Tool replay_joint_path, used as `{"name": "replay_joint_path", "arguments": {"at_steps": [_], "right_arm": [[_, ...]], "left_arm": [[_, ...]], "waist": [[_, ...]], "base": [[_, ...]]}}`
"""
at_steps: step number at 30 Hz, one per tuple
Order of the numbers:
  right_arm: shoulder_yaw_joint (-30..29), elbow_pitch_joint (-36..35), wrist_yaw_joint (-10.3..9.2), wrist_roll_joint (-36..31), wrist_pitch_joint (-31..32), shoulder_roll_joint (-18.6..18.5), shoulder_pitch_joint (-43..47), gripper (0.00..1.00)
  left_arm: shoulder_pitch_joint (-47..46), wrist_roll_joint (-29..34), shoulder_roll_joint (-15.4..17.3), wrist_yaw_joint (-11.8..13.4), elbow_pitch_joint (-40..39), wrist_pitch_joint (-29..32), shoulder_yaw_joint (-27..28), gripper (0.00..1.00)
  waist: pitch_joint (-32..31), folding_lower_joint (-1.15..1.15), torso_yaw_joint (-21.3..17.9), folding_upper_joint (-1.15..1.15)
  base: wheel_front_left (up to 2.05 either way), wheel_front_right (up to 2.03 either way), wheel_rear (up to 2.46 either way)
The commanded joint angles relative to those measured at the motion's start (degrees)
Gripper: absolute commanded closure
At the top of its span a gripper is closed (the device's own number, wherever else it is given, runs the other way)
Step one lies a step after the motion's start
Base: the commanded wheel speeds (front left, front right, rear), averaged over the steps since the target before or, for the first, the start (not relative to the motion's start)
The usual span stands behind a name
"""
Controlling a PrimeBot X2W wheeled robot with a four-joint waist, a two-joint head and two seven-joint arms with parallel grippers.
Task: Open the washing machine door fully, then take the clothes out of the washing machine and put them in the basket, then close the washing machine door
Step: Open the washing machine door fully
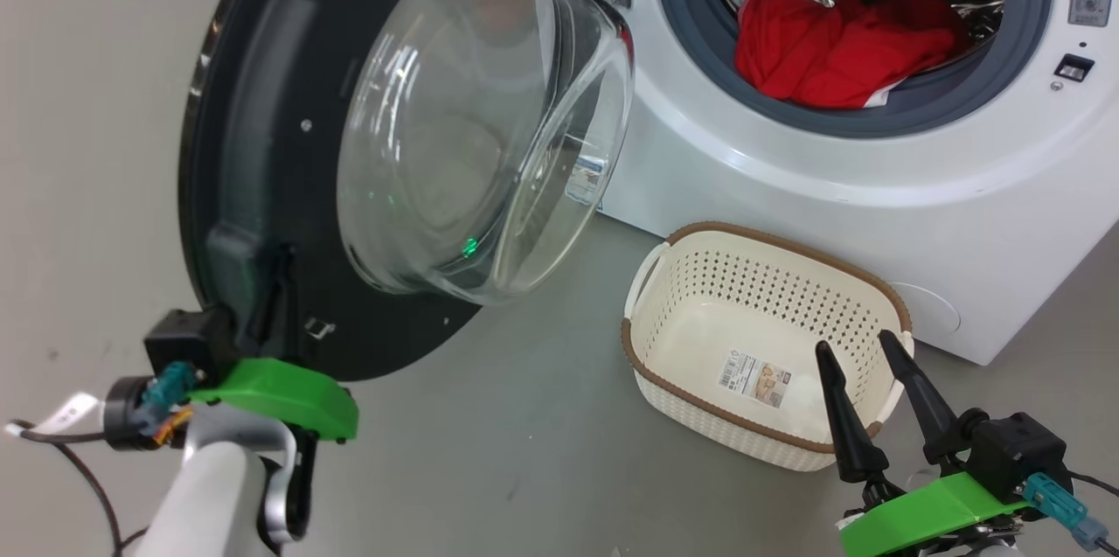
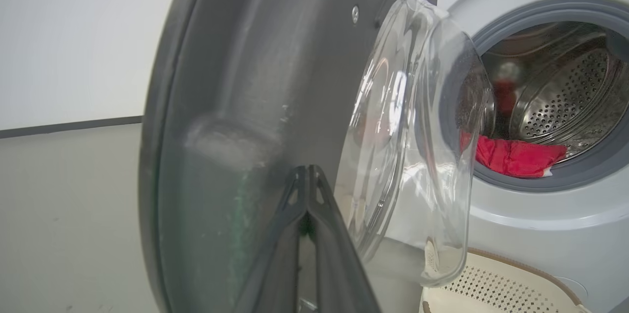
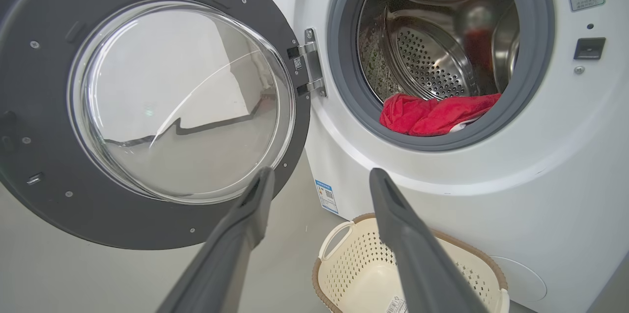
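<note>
The washing machine door (image 1: 262, 102) stands swung out to the left, its glass bowl (image 1: 481, 120) facing me. My left gripper (image 1: 281, 264) is shut with nothing in it, its tips (image 2: 307, 170) at the door's inner face (image 2: 245, 82) beside the bowl; I cannot tell whether they touch. Red clothes (image 1: 839, 50) lie at the front of the steel drum of the washing machine (image 1: 787, 155). The basket (image 1: 761, 233) sits empty on the floor before the machine. My right gripper (image 1: 855, 345) hangs open over the basket's near right rim. In the right wrist view the right gripper (image 3: 320, 175) points toward the clothes (image 3: 432, 114).
Grey floor (image 1: 524, 435) spreads between the door and the basket. A pale wall (image 2: 73, 33) stands behind the door on the left. The door hinge (image 3: 309, 70) joins the door to the machine's front. Cables trail from my left wrist at the lower left.
</note>
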Motion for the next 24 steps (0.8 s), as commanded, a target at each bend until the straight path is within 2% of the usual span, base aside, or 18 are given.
{"name": "replay_joint_path", "arguments": {"at_steps": [1, 24], "right_arm": [[1.37, -1.50, 0.36, -0.62, -0.54, -0.51, -2.04, 0.00], [0.09, -4.29, 0.36, -2.89, 1.63, -0.51, -1.88, 0.00]], "left_arm": [[-3.21, 0.47, 2.95, 0.01, -0.62, -0.69, 3.53, 1.00], [-11.09, 2.94, 2.40, -4.11, 9.71, -0.70, 12.12, 1.00]], "waist": [[0.34, 0.00, 0.00, 0.00], [3.59, 0.00, 0.08, 0.00]], "base": [[0.00, 0.00, 0.00], [0.00, 0.00, 0.00]]}}
